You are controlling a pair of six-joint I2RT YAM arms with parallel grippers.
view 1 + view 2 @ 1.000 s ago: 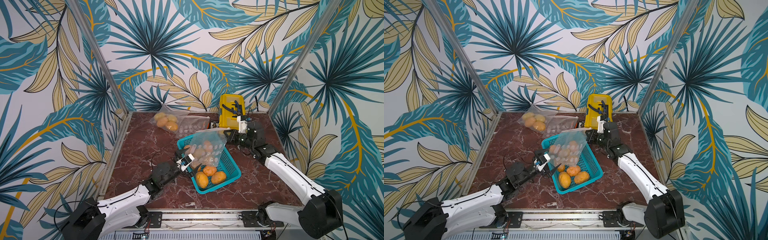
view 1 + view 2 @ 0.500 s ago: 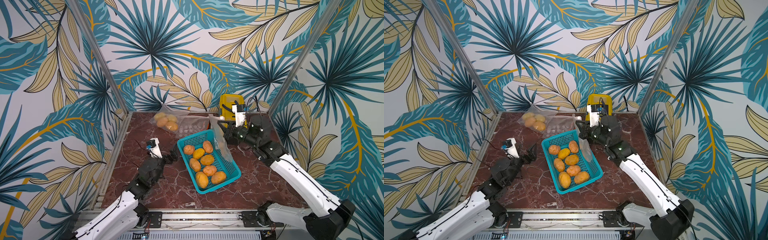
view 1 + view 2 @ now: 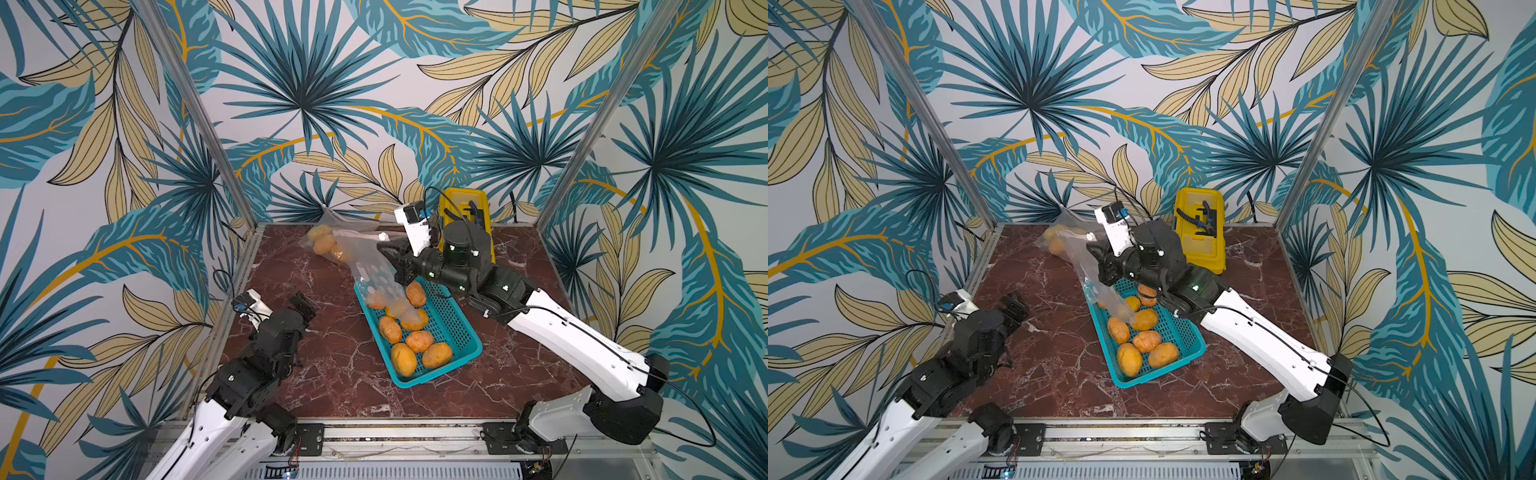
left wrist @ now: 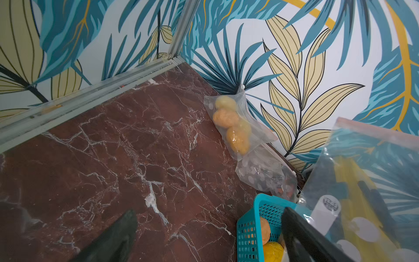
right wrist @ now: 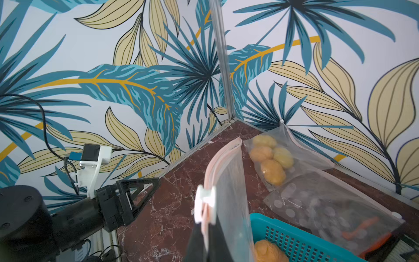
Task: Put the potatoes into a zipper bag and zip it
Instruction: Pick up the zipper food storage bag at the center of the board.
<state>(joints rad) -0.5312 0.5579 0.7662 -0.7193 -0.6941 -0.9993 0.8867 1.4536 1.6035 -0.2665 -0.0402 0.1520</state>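
Potatoes [image 3: 419, 340], orange-tan and oval, lie loose in a teal mesh basket [image 3: 434, 376] near the middle of a dark red marble table [image 3: 332, 374]. Reaching in from the right side, the right gripper [image 5: 206, 233] is clamped tight on the zip edge of a clear zipper bag [image 3: 374, 274], just below its white slider [image 5: 205, 204]. In both top views the bag hangs down flat and tilted over the far end of the basket, and the potatoes there show blurred through the plastic. On the left side of the table, well apart from the basket, the left gripper [image 3: 304, 305] hovers over bare marble with its jaws spread wide and nothing between them. Against the back wall leans a second clear bag [image 4: 231, 127] holding four potatoes, with a dotted bag [image 4: 265, 174] just beside it. A yellow toolbox [image 3: 465, 216] stands at the back, behind the right arm.
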